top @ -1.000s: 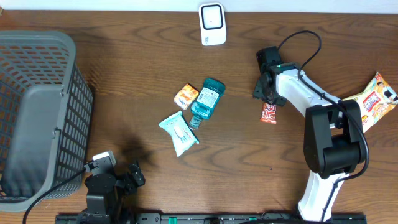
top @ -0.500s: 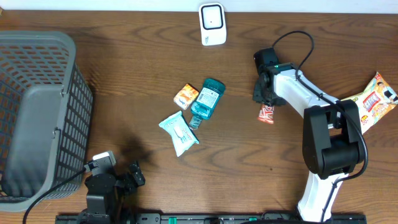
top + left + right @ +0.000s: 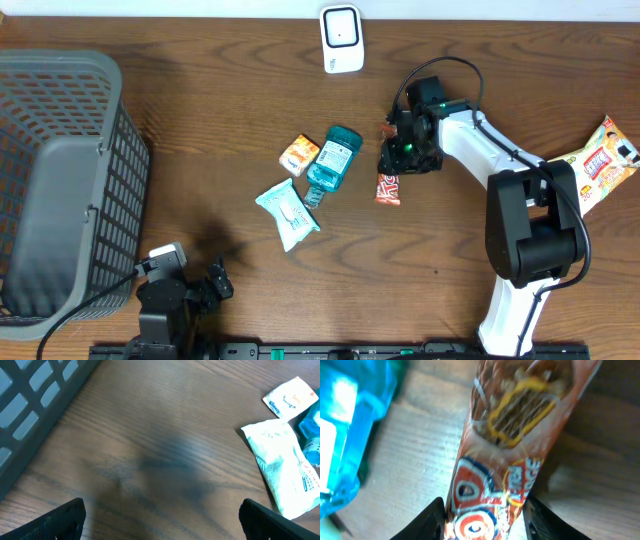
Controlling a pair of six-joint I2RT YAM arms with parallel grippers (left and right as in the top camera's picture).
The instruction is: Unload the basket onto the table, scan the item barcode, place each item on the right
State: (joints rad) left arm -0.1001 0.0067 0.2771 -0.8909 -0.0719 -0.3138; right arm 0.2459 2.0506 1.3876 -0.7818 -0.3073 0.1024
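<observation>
A red snack bar point(image 3: 388, 188) in a printed wrapper hangs from my right gripper point(image 3: 405, 152) just above the table, right of the blue bottle point(image 3: 333, 158). In the right wrist view the bar point(image 3: 510, 450) fills the gap between both fingers point(image 3: 432, 520), which press on its sides; the gripper point(image 3: 485, 522) is shut on it. No barcode shows on the wrapper face I see. The white scanner point(image 3: 341, 38) stands at the table's back edge, apart from the bar. My left gripper point(image 3: 215, 283) rests at the front left, open and empty point(image 3: 165, 527).
A grey basket point(image 3: 60, 190) fills the left side. An orange packet point(image 3: 299, 154), the blue bottle and a pale tissue pack point(image 3: 288, 212) lie mid-table. A chips bag point(image 3: 603, 160) lies at the right edge. The tissue pack point(image 3: 282, 467) shows ahead of the left gripper.
My right gripper has swung left toward the blue bottle, carrying the snack bar with it. The left arm has not moved.
</observation>
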